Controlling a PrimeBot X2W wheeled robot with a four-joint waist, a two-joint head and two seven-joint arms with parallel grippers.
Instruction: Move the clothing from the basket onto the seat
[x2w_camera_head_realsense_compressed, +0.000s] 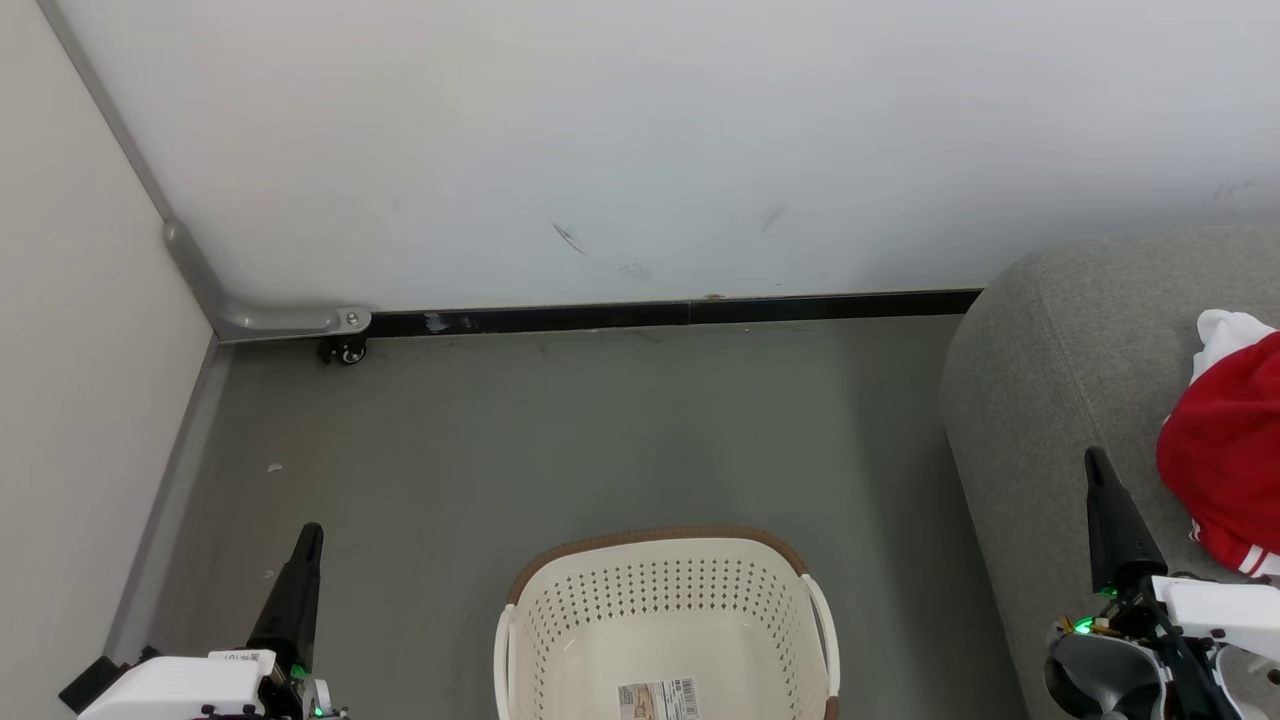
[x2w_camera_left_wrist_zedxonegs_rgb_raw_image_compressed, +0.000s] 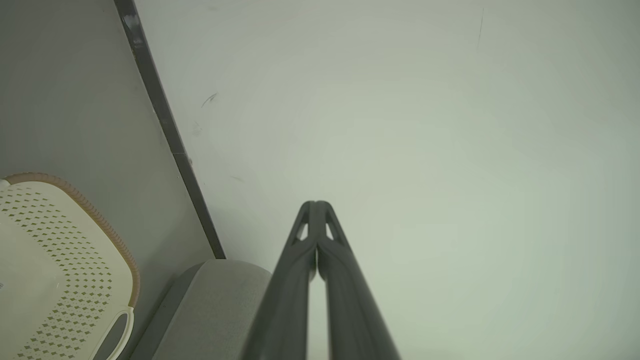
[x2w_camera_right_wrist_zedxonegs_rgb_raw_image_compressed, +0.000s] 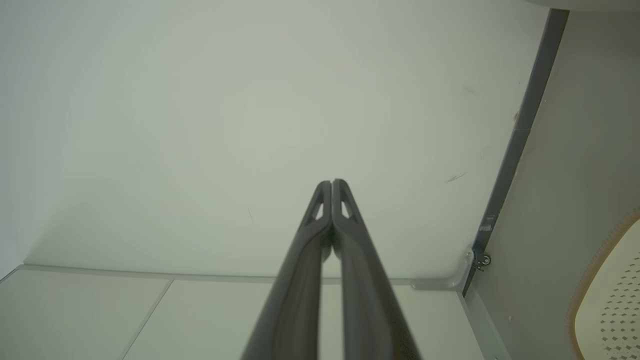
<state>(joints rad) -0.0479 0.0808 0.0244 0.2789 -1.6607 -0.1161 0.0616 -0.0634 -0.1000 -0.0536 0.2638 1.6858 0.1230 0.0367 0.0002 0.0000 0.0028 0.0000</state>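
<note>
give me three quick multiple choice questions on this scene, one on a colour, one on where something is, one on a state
1. The basket has a rim coloured: A brown, B blue, C black.
2. The red clothing lies: A in the basket, B on the grey seat, C on the floor.
3. The left gripper and right gripper are: A both open, B both shut on clothing, C both shut and empty.

Answers:
1 A, a brown band runs along the basket's top edge.
2 B, the clothing rests on the seat, and the basket's visible inside is bare but for a sticker.
3 C, each wrist view shows its gripper closed to the tip with nothing in it.
</note>
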